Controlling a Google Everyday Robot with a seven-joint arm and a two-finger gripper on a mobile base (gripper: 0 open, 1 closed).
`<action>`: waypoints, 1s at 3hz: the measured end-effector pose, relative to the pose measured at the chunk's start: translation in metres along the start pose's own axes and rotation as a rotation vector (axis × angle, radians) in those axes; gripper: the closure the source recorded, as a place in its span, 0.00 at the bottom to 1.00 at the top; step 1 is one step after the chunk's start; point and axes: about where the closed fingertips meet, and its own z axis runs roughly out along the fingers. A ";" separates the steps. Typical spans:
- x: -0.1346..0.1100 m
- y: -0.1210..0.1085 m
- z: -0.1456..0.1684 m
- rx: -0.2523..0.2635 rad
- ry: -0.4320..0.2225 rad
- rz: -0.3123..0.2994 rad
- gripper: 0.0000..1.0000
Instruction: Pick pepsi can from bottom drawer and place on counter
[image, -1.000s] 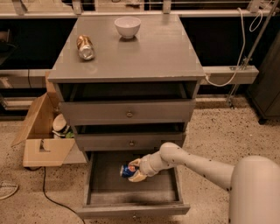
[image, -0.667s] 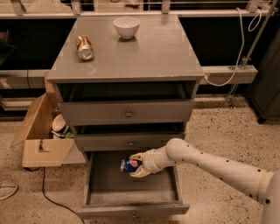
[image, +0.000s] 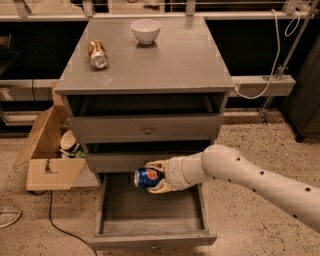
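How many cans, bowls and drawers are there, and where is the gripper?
Cans: 2, the pepsi can held in the gripper over the bottom drawer, and a gold can lying on the counter.
Bowls: 1, a white bowl on the counter.
Drawers: 3.
Total: 6.

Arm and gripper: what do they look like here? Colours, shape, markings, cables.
The arm is a smooth, rounded off-white shell, thick and tubular, dotted with small dark spots. It narrows into a paler ribbed wrist cuff. The gripper, over the open bottom drawer and around the pepsi can, has two tan, yellowish fingers. No outside cables or lettering show.
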 end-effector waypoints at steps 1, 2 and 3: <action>-0.004 -0.005 -0.007 0.009 -0.001 -0.004 1.00; -0.030 -0.042 -0.054 0.074 -0.008 -0.033 1.00; -0.063 -0.103 -0.125 0.085 0.049 -0.027 1.00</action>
